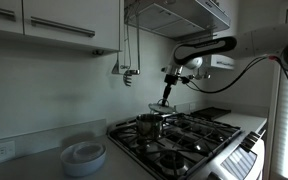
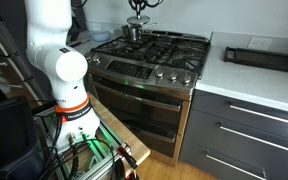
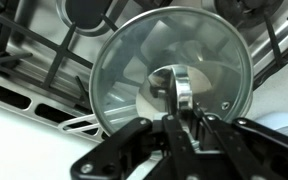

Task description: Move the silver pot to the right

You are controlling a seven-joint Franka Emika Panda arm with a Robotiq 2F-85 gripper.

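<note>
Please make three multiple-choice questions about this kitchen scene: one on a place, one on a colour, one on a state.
1. Where does the silver pot stand?
A. on the stove
B. on the counter
C. in a drawer

2. What colour are the stacked plates?
A. black
B. white
C. red

3. How is the gripper?
A. wide open
B. out of view
C. shut on the lid knob

Answers: 1 A, burner grates surround it; 2 B, the stack beside the stove is pale; 3 C, the wrist view shows the fingers pinching the knob.
</note>
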